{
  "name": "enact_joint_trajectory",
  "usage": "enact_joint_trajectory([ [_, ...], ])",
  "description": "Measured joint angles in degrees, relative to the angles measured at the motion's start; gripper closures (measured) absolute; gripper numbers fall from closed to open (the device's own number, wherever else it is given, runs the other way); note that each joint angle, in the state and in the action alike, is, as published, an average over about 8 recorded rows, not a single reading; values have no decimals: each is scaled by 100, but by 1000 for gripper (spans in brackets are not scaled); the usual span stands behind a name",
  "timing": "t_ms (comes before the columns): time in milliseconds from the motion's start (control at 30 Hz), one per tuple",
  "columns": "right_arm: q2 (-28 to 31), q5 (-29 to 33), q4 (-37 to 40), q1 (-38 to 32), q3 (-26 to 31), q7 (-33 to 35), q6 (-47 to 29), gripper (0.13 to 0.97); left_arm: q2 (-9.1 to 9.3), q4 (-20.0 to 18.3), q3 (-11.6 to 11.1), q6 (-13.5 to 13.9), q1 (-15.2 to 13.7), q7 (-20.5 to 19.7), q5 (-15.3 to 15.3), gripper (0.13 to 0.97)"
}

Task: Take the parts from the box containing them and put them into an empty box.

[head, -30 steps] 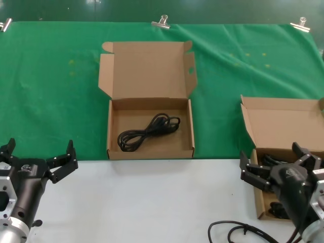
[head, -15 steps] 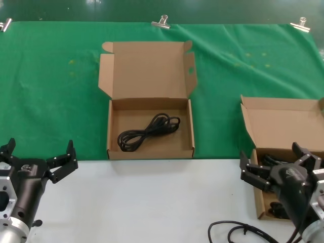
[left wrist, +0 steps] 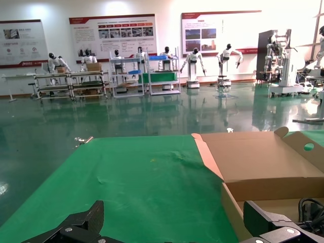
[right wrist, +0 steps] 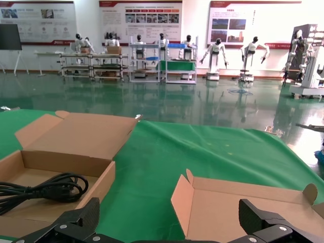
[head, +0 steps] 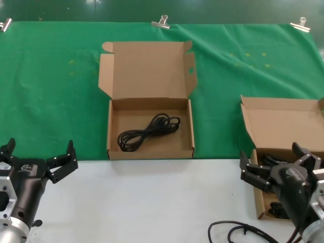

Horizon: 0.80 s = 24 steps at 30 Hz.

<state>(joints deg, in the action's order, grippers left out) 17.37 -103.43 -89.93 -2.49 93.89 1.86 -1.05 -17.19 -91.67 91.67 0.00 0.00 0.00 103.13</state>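
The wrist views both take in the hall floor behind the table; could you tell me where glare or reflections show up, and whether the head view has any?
Left wrist view: the glossy floor mirrors the wall posters and lit windows. Right wrist view: the same sheen, reflections streaking the floor. Head view: the green cloth looks matte and evenly lit, without glare.

Brown boxes [head: 150, 83], black cords [head: 148, 131], green cloth [head: 50, 91]

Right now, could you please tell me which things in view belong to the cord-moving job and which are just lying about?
Job:
- power cord in the holed-flap box
- plain-lid box with more cords
- right gripper, open over that box
- left gripper, open near the table's front

Lying about:
- loose black cable
- metal clips holding the green cloth
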Motion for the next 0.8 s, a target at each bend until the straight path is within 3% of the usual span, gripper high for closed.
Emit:
enact_joint_trajectory([
  [800,0,0,0,0,0,0,0,129,0,0,0,0,0,0,0,132],
])
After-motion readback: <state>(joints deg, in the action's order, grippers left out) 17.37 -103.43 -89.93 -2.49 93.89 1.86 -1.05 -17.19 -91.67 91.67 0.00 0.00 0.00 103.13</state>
